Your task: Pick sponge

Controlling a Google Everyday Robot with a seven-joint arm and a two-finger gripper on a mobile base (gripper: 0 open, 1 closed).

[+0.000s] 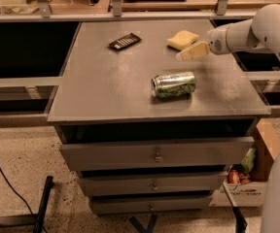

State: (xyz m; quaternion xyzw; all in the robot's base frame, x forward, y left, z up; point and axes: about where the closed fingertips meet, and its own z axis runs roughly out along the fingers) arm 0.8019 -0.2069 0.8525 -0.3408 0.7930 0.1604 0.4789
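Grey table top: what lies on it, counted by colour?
Pale yellow: 1, the soft sponge
Green: 1, the metal can, on its side
Black: 1, the flat rectangular snack bar
Total: 3
Not counted: the gripper, close by the sponge's near right side.

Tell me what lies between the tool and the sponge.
Nothing: in the camera view, only a narrow strip of bare tabletop separates the tool, just in front, from the sponge.
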